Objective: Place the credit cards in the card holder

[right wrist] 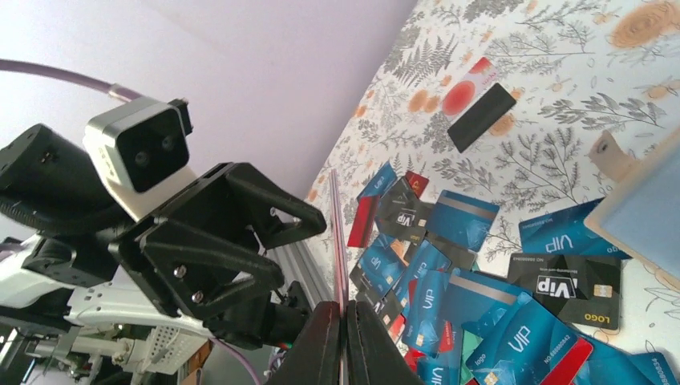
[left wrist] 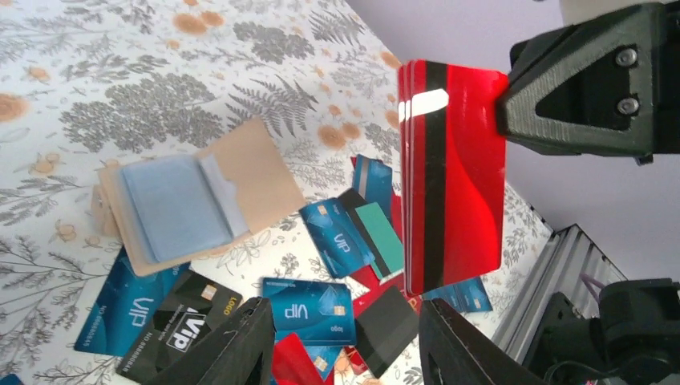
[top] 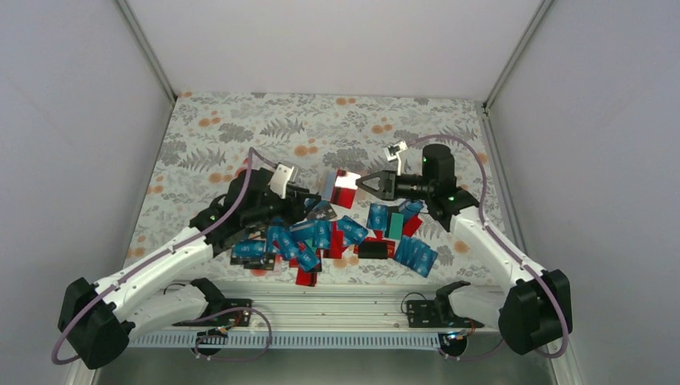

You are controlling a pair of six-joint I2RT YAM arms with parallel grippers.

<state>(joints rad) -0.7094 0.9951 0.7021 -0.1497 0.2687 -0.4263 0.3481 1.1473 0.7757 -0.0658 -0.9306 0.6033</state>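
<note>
While the right hand (right wrist: pixel 343 311) pinches red credit cards (left wrist: pixel 461 184) near the card holder (left wrist: pixel 261 172), the released left hand (left wrist: pixel 345 311) should brace it.

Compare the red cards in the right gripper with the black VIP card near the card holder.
The red cards stand on edge in the air, pinched by the right gripper; the black VIP card lies flat on the table. The red cards are a stack; the black VIP card is single. The red cards show a dark stripe; the black VIP card shows a chip. Both are thin rectangles.
</note>
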